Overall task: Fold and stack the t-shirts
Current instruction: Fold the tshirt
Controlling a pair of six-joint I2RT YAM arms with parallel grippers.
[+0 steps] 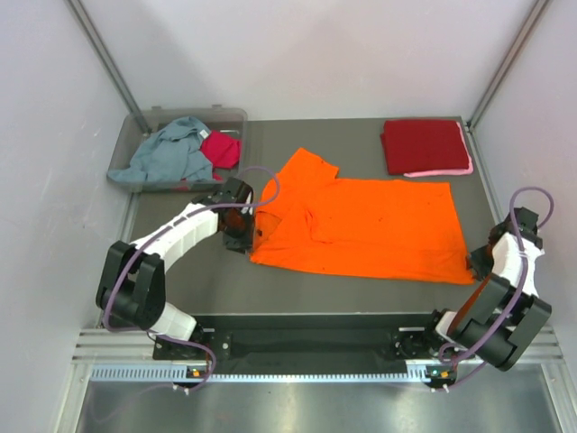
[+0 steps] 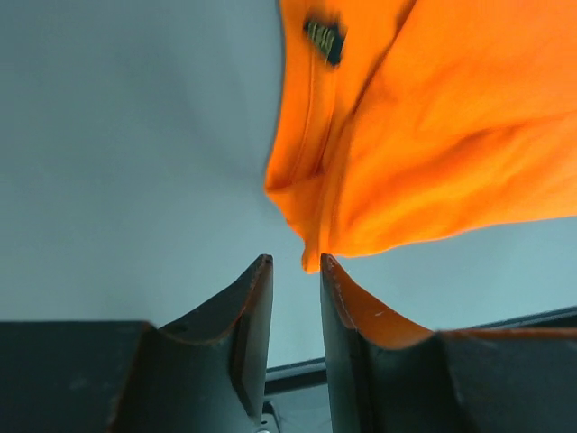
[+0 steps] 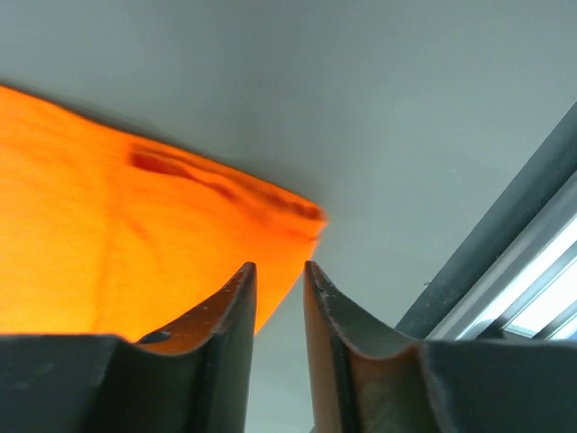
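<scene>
A bright orange t-shirt [image 1: 379, 225] lies spread flat in the middle of a dark grey tabletop [image 1: 225, 284], neck end to the left and hem to the right, apparently laid out this way so it can be folded. One short sleeve [image 1: 311, 167] points away from the robot. The left jaws, at the end of the white left arm [image 1: 185, 225], sit at the neck-side edge. Up close they stand slightly spread, with a limp corner of orange cloth just off their tips and nothing pinched. The right jaws, on the right arm [image 1: 509, 266], sit at the near hem corner, also a little spread and holding nothing. The cloth is a thin, matte knit with shallow wrinkles and a small dark neck label [image 2: 325, 38]. At the far right, a dark red t-shirt [image 1: 424, 144] is folded into a neat rectangle on top of a pink t-shirt [image 1: 439, 172], the start of the stack. At the far left, a clear plastic bin [image 1: 230, 115] holds a crumpled grey-blue t-shirt [image 1: 167, 153] and a magenta t-shirt [image 1: 223, 147], probably waiting their turn.
</scene>
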